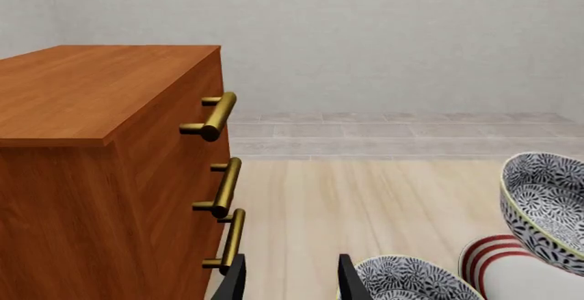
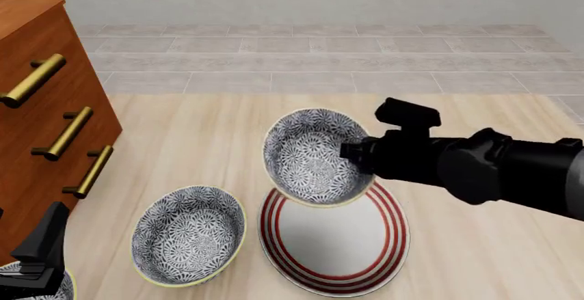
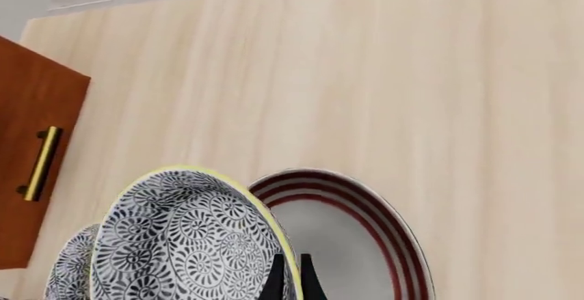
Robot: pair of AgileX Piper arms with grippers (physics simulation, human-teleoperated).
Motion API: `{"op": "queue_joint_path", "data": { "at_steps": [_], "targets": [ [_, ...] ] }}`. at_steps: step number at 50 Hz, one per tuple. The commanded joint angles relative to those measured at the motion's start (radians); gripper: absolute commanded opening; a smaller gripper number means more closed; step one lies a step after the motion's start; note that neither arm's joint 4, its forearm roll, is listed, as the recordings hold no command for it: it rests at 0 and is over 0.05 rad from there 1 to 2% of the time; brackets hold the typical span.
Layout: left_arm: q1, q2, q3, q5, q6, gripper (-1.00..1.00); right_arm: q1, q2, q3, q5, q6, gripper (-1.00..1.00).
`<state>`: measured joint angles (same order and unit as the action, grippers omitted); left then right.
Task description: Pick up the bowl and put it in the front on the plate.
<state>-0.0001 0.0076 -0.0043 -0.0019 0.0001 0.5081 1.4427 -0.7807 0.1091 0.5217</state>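
Observation:
My right gripper [image 2: 357,155] is shut on the rim of the bowl [image 2: 313,155], a blue-and-white floral bowl with a pale yellow-green rim. The bowl hangs tilted, with its opening turned partly toward the camera, over the far edge of the plate [image 2: 334,237]. That plate is white with red rings and lies on the table. In the right wrist view the fingers [image 3: 276,277] pinch the bowl [image 3: 182,242] at its rim, with the plate [image 3: 365,235] beneath. My left gripper [image 1: 292,281] stands open and holds nothing, low at the near left.
A second, identical bowl [image 2: 189,236] sits on the table just left of the plate. A third bowl's rim [image 2: 20,281] shows at the near left corner by my left gripper. A wooden drawer cabinet [image 2: 37,102] with brass handles [image 2: 64,133] stands at the left.

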Motion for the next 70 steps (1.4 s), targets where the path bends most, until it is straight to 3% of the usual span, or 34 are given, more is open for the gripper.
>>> {"op": "queue_joint_path", "data": {
  "at_steps": [1,29,50,70],
  "targets": [
    [0.000,0.000,0.000,0.000,0.000,1.00,-0.026,-0.063,0.061,0.003,0.004,-1.00],
    [0.000,0.000,0.000,0.000,0.000,1.00,-0.007,-0.064,0.232,-0.120,0.064,-1.00],
    [0.000,0.000,0.000,0.000,0.000,1.00,0.016,0.034,0.260,-0.210,0.071,-1.00],
    [0.000,0.000,0.000,0.000,0.000,1.00,0.020,0.086,0.257,-0.235,0.064,-1.00]
  ]
}}
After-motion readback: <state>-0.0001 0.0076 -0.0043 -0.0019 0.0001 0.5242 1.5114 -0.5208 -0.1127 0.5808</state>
